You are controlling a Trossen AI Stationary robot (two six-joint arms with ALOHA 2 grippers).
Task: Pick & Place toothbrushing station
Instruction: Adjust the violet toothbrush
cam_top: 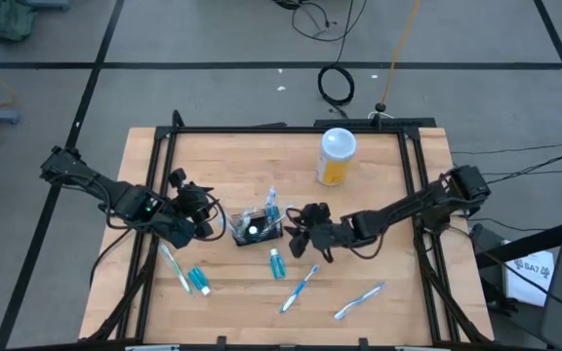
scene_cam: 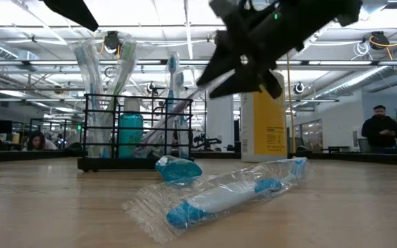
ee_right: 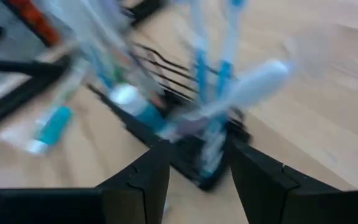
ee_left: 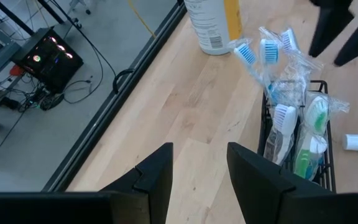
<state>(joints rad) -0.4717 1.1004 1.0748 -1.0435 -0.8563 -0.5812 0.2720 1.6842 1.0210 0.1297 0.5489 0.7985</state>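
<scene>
The black wire basket (cam_top: 259, 230) stands mid-table with several wrapped blue-and-white toothbrushes (ee_left: 272, 56) upright in it. One toothbrush (ee_right: 253, 84) leans slanted out of it. Three more toothbrushes (cam_top: 299, 290) (cam_top: 359, 300) (cam_top: 174, 268) and two teal tubes (cam_top: 277, 263) (cam_top: 199, 281) lie flat on the wood nearer the front. My left gripper (cam_top: 219, 226) is open just left of the basket, and its wrist view shows nothing between its fingers (ee_left: 201, 168). My right gripper (cam_top: 293, 230) is open just right of the basket, above table level, its fingers (ee_right: 199, 168) aimed at the basket's near corner.
A yellow-and-white bottle (cam_top: 337, 156) stands upright toward the far edge. A black frame rail (cam_top: 281, 129) borders the tabletop. In the low view a wrapped toothbrush (scene_cam: 219, 196) and a tube (scene_cam: 178, 169) lie in the foreground. A person (scene_cam: 380, 131) stands in the room behind.
</scene>
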